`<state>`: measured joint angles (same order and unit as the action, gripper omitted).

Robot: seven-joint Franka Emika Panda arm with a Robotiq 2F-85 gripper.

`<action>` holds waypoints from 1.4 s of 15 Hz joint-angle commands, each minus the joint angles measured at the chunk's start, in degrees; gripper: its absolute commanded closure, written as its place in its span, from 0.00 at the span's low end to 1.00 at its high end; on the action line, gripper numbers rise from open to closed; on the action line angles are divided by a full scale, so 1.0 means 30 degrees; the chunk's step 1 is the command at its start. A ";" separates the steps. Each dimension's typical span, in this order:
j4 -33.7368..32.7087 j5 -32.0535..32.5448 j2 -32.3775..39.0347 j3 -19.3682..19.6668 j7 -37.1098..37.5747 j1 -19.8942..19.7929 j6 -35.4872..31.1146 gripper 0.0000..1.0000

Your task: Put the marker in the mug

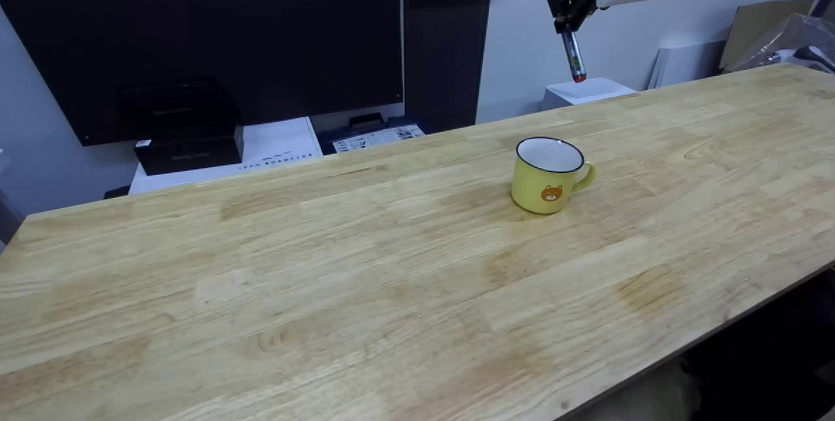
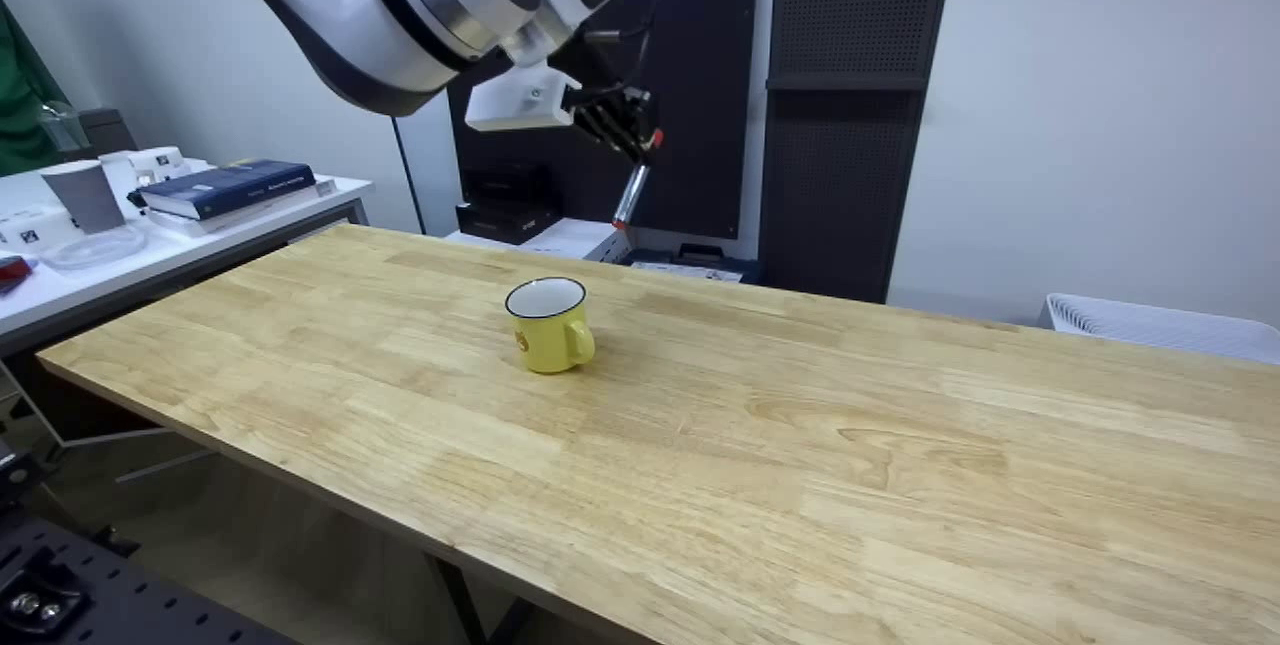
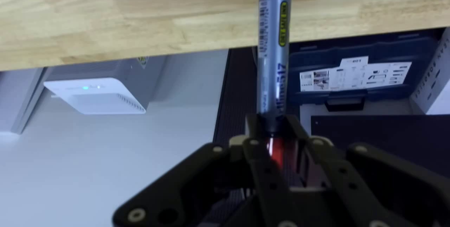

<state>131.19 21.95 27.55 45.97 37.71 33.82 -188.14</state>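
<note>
Slim silver-gray marker (image 3: pixel 274 56) w/ red ends: up in air, tilted, pinched nr upper end by blk 2-finger gripper (image 3: pixel 271 125). Yellow enamel-look mug (image 1: pixel 536 185), wht inside, dk rim: upright on lt-brn wood table (image 1: pixel 326 290), apart fr. marker.

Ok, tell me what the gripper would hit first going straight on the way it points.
Likely the dark panel behind the table, by the wrist view: the gripper seems to aim just past the table's back edge. Depth is unclear, so the marker it holds may clip that edge first.
</note>
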 commanded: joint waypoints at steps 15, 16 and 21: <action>0.1987 -0.5591 0.3460 0.4607 -0.1972 0.8384 -0.3372 0.95; 0.1952 -0.5929 0.3666 0.4691 -0.1992 0.8855 -0.3349 0.95; 0.2109 -1.3538 0.3328 0.2554 -0.7370 0.9650 -0.3311 0.95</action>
<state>137.79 -12.20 37.48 54.99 19.84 61.69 -198.07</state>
